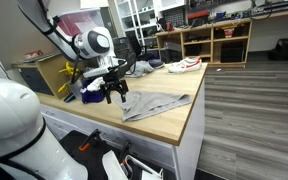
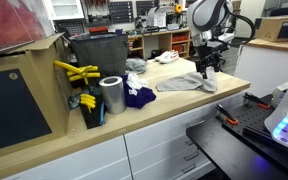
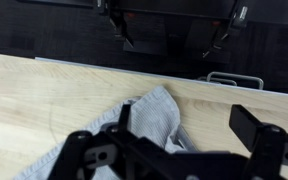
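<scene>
Wide-open tool [image 1: 109, 92] above grey cloth [image 1: 156, 103].
We see the tool holding nothing; the grey cloth lies flat on the worktop [image 1: 169, 78], at its 4 o'clock. Gripping, we judge, calls for descent.

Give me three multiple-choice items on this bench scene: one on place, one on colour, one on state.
1. Where does the cloth lie?
A. on the wooden counter
B. on the floor
C. inside a shelf

2. What colour is the cloth?
A. red
B. grey
C. green

3. How is the gripper?
A. shut on the cloth
B. shut on a shoe
C. open, holding nothing

Answers:
1 A, it lies spread on the countertop, near an edge.
2 B, it shows grey in every view.
3 C, the jaws stand apart over the cloth with nothing between them.
</scene>
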